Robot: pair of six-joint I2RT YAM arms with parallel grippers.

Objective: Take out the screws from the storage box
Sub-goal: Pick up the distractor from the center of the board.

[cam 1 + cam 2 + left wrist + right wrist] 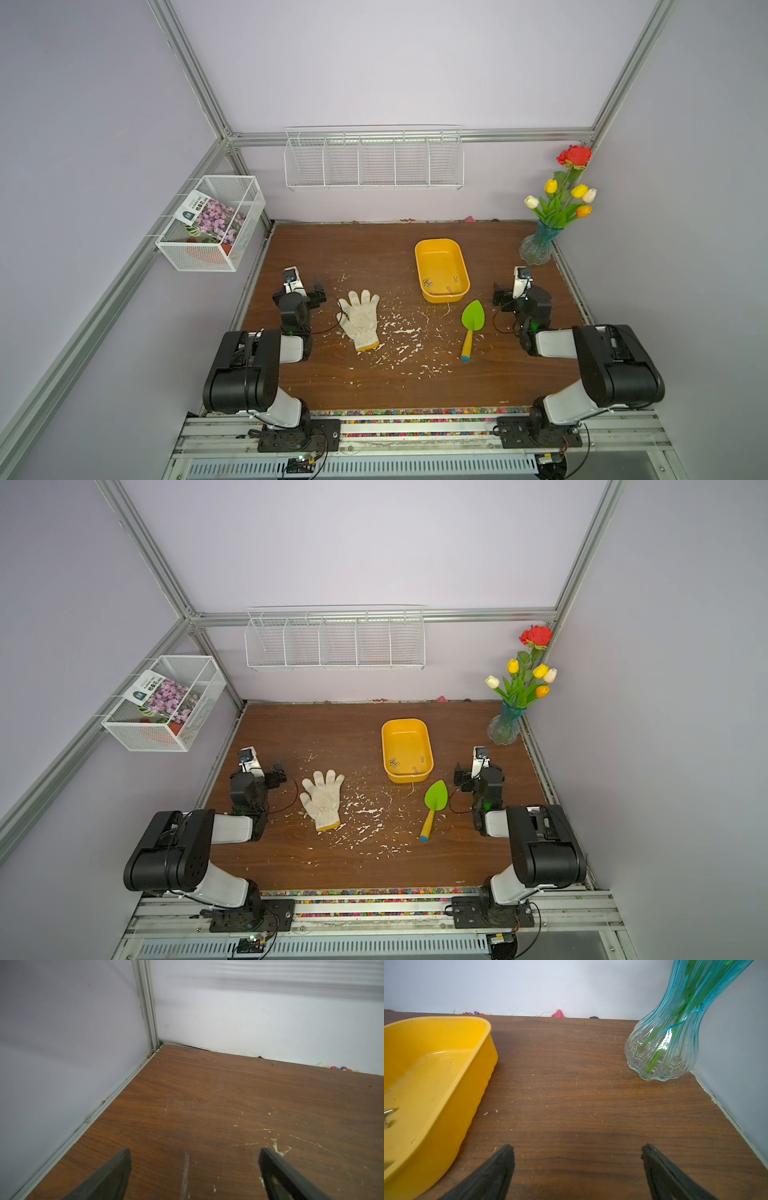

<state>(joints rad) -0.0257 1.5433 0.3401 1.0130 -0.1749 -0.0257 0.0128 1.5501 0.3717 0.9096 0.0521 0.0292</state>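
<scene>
We see the screws lying loose inside the storage box, gathered at its 6 o'clock end in both top views. The right wrist view catches a couple of them on the yellow floor. The box sits on the counter, about 1 o'clock from its middle.

Just beside the box at 5 o'clock lies a green trowel. Out at 8 o'clock a white glove lies flat, with white shreds scattered between the two. The vase of flowers stands at 2 o'clock, in the far corner.

The right end effector sits near the box at 3 o'clock, jaws spread wide with only bare wood between them. The left end effector, at 9 o'clock beyond the glove, is also spread wide and empty.
</scene>
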